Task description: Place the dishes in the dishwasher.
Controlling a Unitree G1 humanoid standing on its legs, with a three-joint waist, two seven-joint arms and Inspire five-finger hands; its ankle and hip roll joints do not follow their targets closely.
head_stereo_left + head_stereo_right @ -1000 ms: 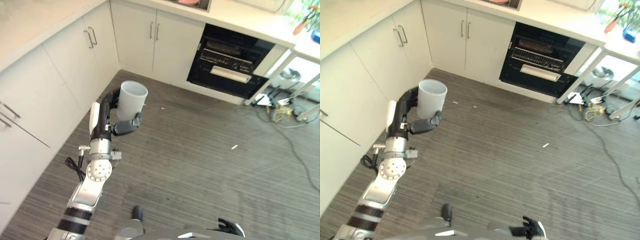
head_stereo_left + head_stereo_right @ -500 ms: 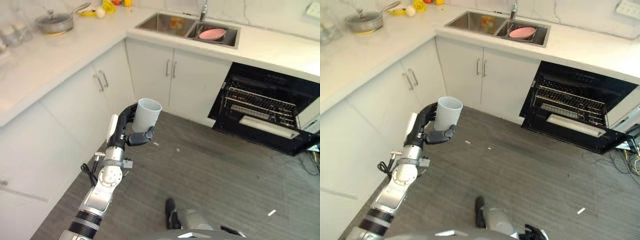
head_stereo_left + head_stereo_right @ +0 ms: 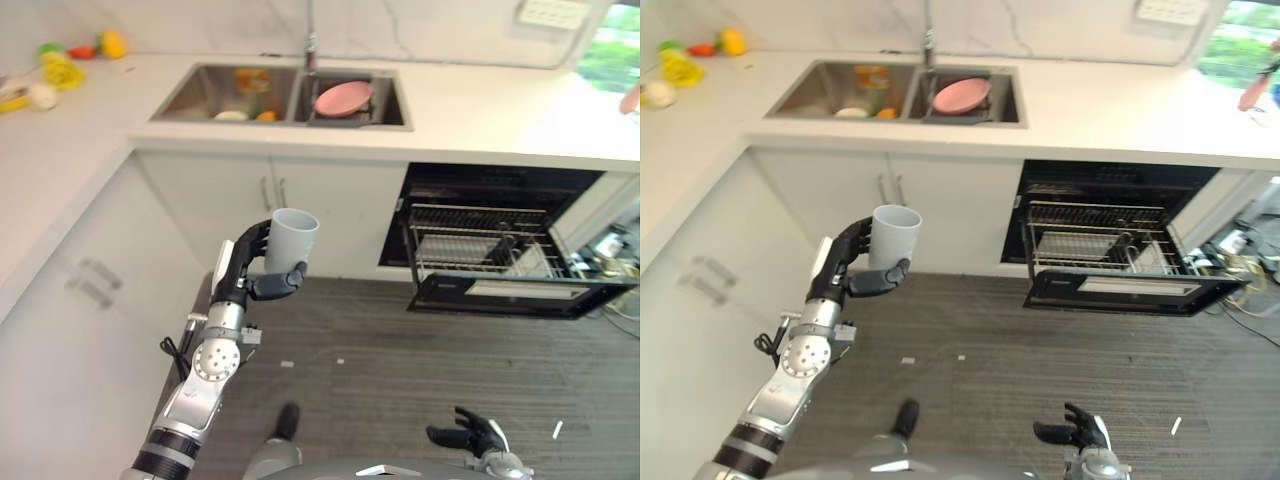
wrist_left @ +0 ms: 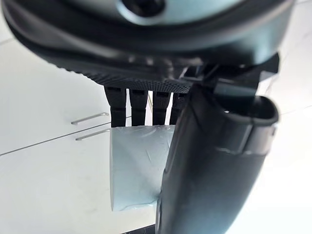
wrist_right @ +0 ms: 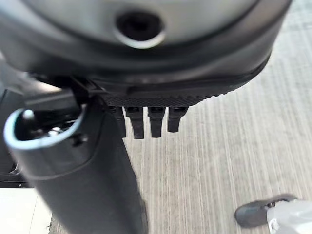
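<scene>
A pale grey cup (image 3: 292, 240) stands upright in my left hand (image 3: 243, 268), raised in front of the white cabinet doors below the sink. The fingers wrap its far side and the thumb (image 4: 214, 161) presses its near side; the cup's wall (image 4: 139, 165) shows between them. The dishwasher (image 3: 500, 250) stands open to the right of the cup, with its wire rack pulled into view and its door (image 3: 510, 292) lowered. My right hand (image 3: 470, 438) hangs low over the floor, fingers relaxed and holding nothing. A pink plate (image 3: 343, 97) lies in the sink's right basin.
The steel sink (image 3: 200, 92) holds a few small items in its left basin. White counter (image 3: 480, 110) runs above the dishwasher, and a second run of cabinets (image 3: 80, 290) lines the left side. Striped grey floor (image 3: 400, 350) lies open before the dishwasher.
The whole picture has shifted: the camera has turned up toward the sink and dishwasher. The cup stays in my left hand. My right hand is still in view at the bottom.
</scene>
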